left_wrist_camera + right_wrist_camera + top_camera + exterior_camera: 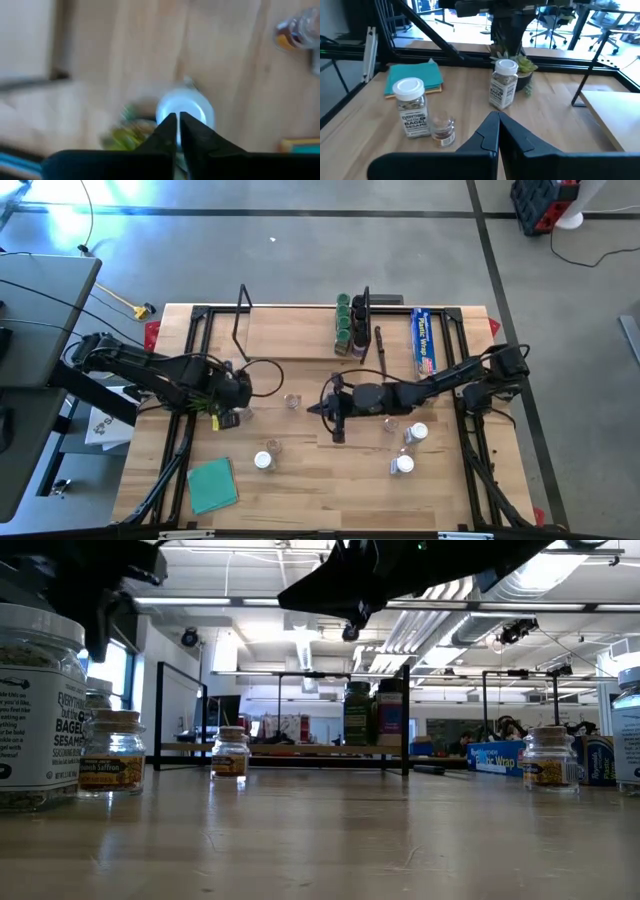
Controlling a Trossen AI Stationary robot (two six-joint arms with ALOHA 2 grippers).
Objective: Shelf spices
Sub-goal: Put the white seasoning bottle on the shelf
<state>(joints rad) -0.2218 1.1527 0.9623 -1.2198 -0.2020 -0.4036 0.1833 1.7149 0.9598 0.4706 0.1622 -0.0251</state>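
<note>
Spices: small clear cylindrical jars [265, 460] lay scattered around your tabletop's middle.
Left gripper [178, 126]: you kept it nearly closed, empty.
Right gripper [498, 125]: closed, empty.

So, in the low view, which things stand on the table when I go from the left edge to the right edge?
Large bagel seasoning jar → small cork-lidded jar → second small jar → green-lidded jars on the shelf → blue wrap box → small jar on the right.

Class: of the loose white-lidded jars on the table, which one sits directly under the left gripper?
The white-lidded jar by the green leafy bunch; the others stand apart.
</note>
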